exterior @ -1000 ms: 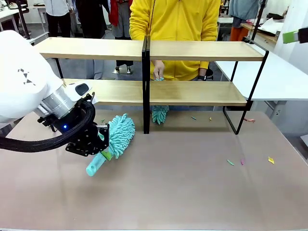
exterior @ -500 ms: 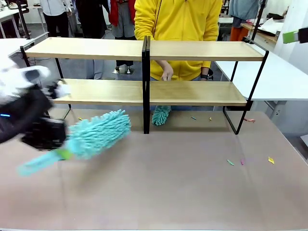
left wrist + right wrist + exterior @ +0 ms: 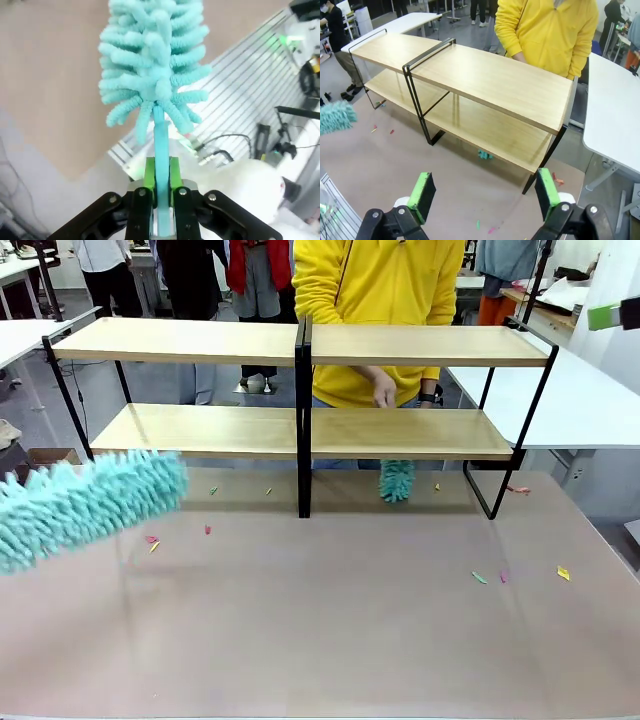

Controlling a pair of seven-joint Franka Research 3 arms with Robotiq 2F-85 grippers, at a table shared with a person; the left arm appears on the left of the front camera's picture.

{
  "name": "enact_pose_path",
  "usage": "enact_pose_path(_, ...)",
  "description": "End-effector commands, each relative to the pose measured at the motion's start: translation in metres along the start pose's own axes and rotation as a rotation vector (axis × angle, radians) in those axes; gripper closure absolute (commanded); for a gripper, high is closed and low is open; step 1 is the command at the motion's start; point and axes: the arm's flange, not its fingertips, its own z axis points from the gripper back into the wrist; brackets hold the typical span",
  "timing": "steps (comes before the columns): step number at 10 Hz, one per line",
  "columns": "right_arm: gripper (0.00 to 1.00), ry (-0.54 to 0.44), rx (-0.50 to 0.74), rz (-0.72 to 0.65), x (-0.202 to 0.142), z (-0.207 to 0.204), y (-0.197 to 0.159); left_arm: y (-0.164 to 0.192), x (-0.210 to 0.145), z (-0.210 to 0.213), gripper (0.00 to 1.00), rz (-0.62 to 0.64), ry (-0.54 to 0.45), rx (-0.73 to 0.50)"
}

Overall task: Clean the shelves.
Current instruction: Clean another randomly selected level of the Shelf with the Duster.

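The shelves [image 3: 200,340] stand across the far half of the table, two light wood boards on a black frame, and appear from above in the right wrist view [image 3: 490,80]. My left gripper [image 3: 161,175] is shut on the handle of a teal fluffy duster [image 3: 150,65]. That duster's head hangs over the table's left edge [image 3: 90,505], in front of the lower board. My right gripper [image 3: 483,192] hovers open, high above the table in front of the shelves, with nothing between its fingers. A person in yellow holds a second teal duster [image 3: 397,480] under the lower board.
Small coloured scraps lie on the tabletop, some at the left [image 3: 152,540] and some at the right [image 3: 480,578]. White tables [image 3: 560,400] flank the shelves on the right. Other people stand behind the person.
My left arm has swung out of the front view to the left, carrying the duster with it. The person's hand and duster have moved right from the centre post.
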Motion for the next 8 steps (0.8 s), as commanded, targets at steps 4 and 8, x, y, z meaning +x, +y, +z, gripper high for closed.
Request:
enact_pose_path(4,0.00,-0.006,0.007,-0.004,-0.001,-0.001,-0.001,-0.012,-0.013,-0.082,0.88,-0.045,-0.091,-0.069)
enact_pose_path(8,0.00,-0.006,0.007,-0.004,-0.001,-0.001,-0.001,-0.031,0.068,-0.108,0.88,0.151,0.129,-0.116)
